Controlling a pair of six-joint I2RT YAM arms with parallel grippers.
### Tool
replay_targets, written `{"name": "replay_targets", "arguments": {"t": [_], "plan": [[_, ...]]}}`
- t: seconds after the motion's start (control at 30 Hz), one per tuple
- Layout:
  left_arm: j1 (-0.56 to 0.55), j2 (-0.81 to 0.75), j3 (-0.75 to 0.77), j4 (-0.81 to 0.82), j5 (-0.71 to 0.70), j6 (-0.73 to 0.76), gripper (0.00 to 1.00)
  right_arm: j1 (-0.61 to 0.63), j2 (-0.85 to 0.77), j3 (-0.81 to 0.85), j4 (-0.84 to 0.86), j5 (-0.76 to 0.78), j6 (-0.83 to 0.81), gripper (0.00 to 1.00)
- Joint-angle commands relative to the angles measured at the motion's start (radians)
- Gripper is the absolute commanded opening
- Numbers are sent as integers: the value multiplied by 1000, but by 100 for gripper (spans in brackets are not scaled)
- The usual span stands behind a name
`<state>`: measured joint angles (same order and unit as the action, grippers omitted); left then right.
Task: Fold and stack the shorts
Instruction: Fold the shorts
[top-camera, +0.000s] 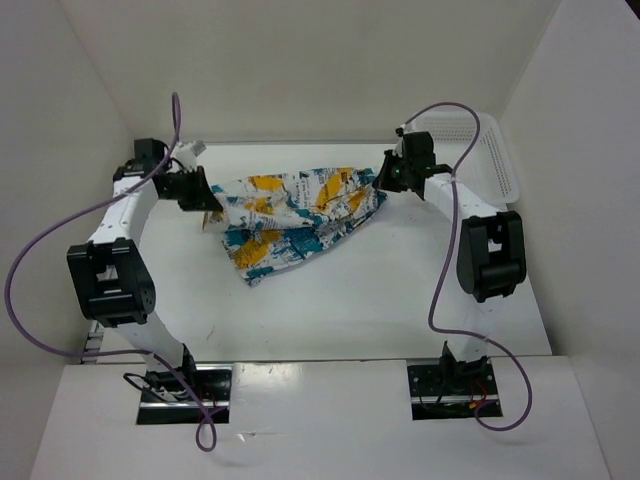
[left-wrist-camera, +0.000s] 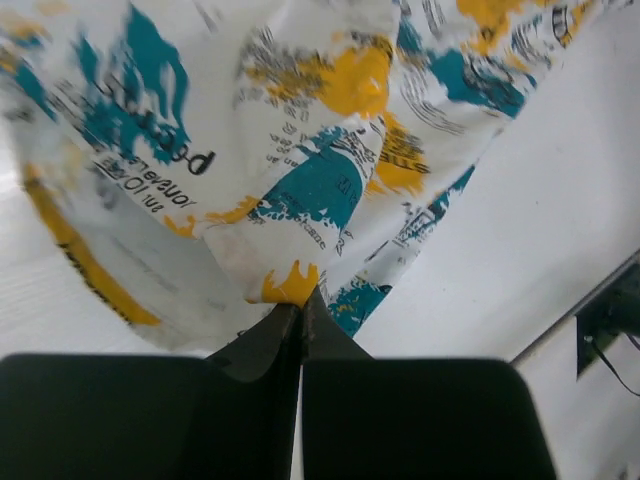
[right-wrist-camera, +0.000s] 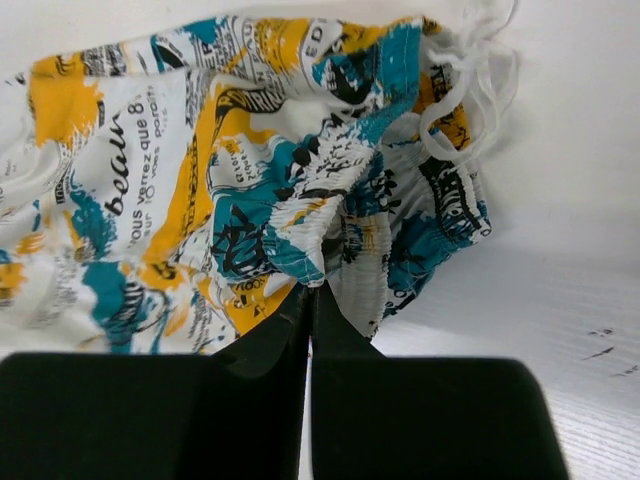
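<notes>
The shorts (top-camera: 295, 215), white fabric with teal, orange-yellow and black print, hang in loose folds between my two grippers above the far half of the table, their lower part drooping toward the table. My left gripper (top-camera: 207, 200) is shut on the shorts' left edge; in the left wrist view the gripper (left-wrist-camera: 301, 303) pinches a yellow-and-white fold of the shorts (left-wrist-camera: 320, 150). My right gripper (top-camera: 383, 180) is shut on the right end; in the right wrist view the gripper (right-wrist-camera: 311, 291) pinches the gathered waistband of the shorts (right-wrist-camera: 250, 180), with a white drawstring (right-wrist-camera: 470, 90) looped beside it.
A white plastic mesh basket (top-camera: 490, 150) stands at the far right, behind my right arm. White walls close the table on the left, back and right. The arm bases (top-camera: 185, 385) sit at the near edge.
</notes>
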<state>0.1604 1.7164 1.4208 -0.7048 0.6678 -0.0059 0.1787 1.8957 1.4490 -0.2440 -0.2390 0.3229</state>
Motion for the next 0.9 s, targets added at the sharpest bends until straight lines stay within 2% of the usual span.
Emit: {"name": "replay_targets", "arguments": {"t": [0.0,0.1,0.13,0.17,0.27,0.47,0.63,0.87], "plan": [[39,-61,207,18,-19,6,0,-5,-130,49,28,9,-21,0],[97,-52,399,8,13,6,0,-5,-217,103,19,9,-41,0],[149,-25,471,8,30,6,0,-5,-240,123,18,9,-53,0],[175,-15,610,8,45,6,0,-5,-262,142,18,20,-65,0],[241,15,838,18,56,6,0,-5,-345,214,28,47,-88,0],[241,-8,971,-2,88,6,0,-5,-464,280,68,47,-123,0],[263,-28,1110,-22,88,6,0,146,-500,392,34,133,-208,0],[274,-26,1381,-67,-132,6,0,379,-541,531,-17,285,-295,0]]}}
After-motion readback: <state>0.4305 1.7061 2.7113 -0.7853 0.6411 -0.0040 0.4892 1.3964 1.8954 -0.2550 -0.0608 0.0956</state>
